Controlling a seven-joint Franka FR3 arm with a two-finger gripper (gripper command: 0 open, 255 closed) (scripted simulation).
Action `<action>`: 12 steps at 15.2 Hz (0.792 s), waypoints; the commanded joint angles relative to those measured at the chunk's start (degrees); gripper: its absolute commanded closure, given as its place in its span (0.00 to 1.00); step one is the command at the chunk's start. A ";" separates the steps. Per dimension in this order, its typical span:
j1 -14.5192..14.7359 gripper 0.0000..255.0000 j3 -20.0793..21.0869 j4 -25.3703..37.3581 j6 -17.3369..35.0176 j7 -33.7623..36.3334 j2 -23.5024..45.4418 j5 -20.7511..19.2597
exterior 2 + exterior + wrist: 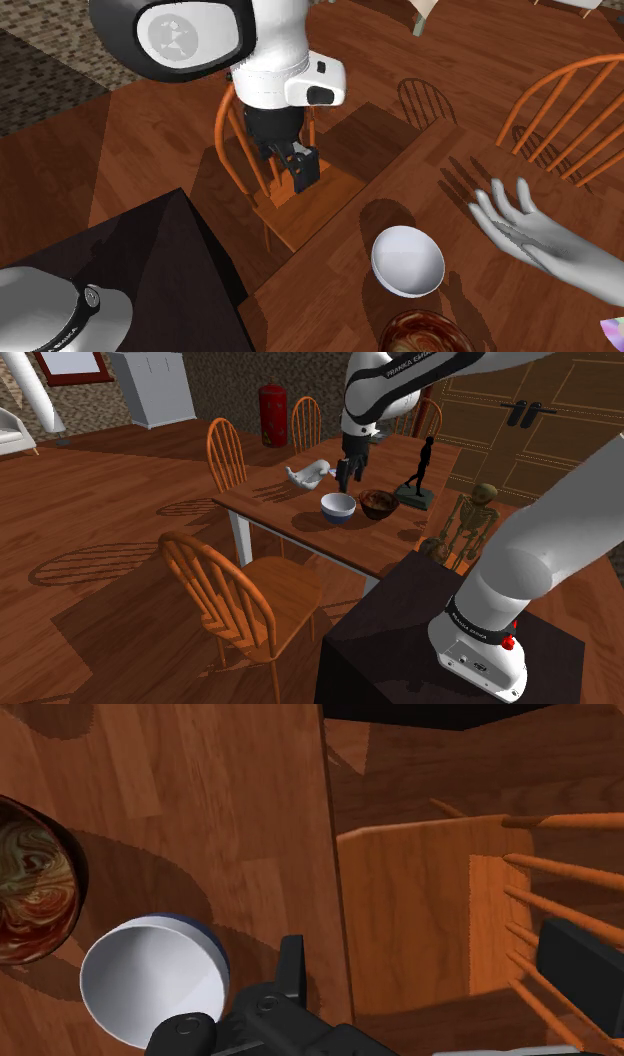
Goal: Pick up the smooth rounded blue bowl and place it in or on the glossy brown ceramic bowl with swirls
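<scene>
- The dark stand [380, 637] is nearest, and the arm reaches from it out over the worktop [290, 502].
- The gripper [300, 172] hangs above the worktop's edge with a chair [420, 914] seat below it. Its fingers stand well apart and hold nothing.
- The blue bowl [150, 989], white inside and blue on its outer wall, stands upright on the worktop. In the wrist view it lies to one side of the fingers, not between them, and nothing touches it.
- Just beside it is the brown bowl [35, 894], glossy with swirls inside, also upright and empty. The two bowls are close, but I cannot tell if they touch.
- Farther along the worktop are a white hand [308, 476] and a black figurine [420, 470], both apart from the bowls.
- The step in hand, as I judge it, is the approach to the blue bowl; the pick is not yet done.
- The next move calls for a sideways shift until one finger is over the bowl's inside and the other over the outside of its wall, then a descent and a closing on the rim.
</scene>
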 commanded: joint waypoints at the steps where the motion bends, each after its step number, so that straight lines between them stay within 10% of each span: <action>1: -0.46 0.00 -0.54 1.22 3.23 -0.64 4.30 -0.57; 12: -2.72 0.00 -2.83 12.50 16.02 -3.55 27.84 -2.19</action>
